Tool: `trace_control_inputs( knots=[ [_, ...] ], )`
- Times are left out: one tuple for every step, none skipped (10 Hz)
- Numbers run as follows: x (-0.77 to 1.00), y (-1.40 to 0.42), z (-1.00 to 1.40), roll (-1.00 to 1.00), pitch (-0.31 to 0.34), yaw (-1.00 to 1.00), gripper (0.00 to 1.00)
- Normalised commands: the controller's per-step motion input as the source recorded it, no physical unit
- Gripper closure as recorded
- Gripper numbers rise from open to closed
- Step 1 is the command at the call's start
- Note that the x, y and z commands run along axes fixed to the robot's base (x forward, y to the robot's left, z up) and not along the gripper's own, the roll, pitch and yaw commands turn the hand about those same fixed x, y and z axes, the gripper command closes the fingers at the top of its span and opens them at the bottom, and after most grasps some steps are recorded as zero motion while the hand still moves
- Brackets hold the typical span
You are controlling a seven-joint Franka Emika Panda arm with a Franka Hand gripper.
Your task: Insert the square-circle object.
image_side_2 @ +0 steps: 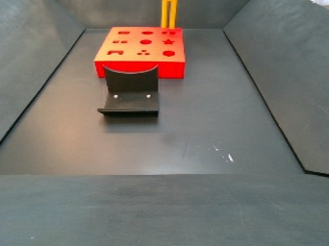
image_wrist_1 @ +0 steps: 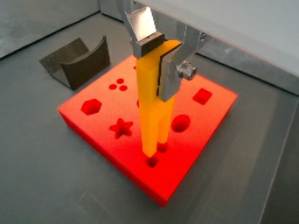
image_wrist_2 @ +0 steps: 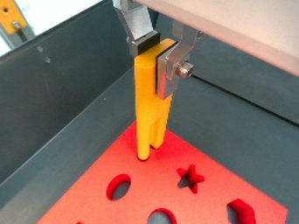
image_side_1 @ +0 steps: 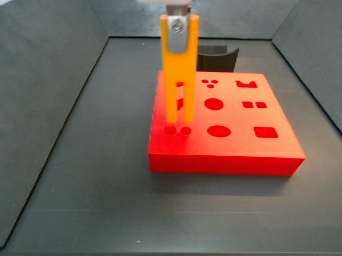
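My gripper (image_wrist_1: 159, 54) is shut on the upper end of the square-circle object (image_wrist_1: 153, 105), a long orange-yellow bar held upright. Its forked lower end hovers just above the top of the flat red block (image_wrist_1: 105, 131) near one edge, over a pair of small holes, not yet in them. Both wrist views show the grip (image_wrist_2: 156, 54) and the bar (image_wrist_2: 149, 109) held just above the block (image_wrist_2: 233, 175). In a side view the bar (image_side_1: 178, 75) hangs over the block's (image_side_1: 241, 145) left side under the gripper (image_side_1: 178, 20). In a side view the bar (image_side_2: 170, 13) hangs just above the block (image_side_2: 129, 67); the gripper is out of frame.
The dark grey curved piece (image_side_1: 218, 57) stands just off the block, seen also in a wrist view (image_wrist_1: 76, 63) and a side view (image_side_2: 130, 96). Dark grey walls (image_side_1: 80, 110) enclose the floor (image_side_2: 180, 144). A yellow item (image_wrist_2: 12, 16) shows beyond one wall.
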Motion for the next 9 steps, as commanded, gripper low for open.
trace_control_inputs(
  knots=[
    [0.00,-0.19,-0.17,0.00,-0.003,0.13,1.00],
    [0.33,-0.01,-0.27,0.00,0.000,0.31,1.00],
    [0.31,0.05,-0.31,0.02,0.000,0.39,1.00],
    [0.22,0.10,-0.27,0.01,-0.003,0.38,1.00],
    [-0.04,0.00,-0.29,0.02,-0.021,0.15,1.00],
    [-0.13,-0.17,-0.18,0.01,0.000,0.12,1.00],
    [-0.24,-0.17,-0.14,0.03,0.000,0.07,1.00],
    [-0.24,-0.20,-0.11,0.04,0.000,0.05,1.00],
    [0.00,0.00,-0.28,0.04,-0.003,0.11,1.00]
  ],
)
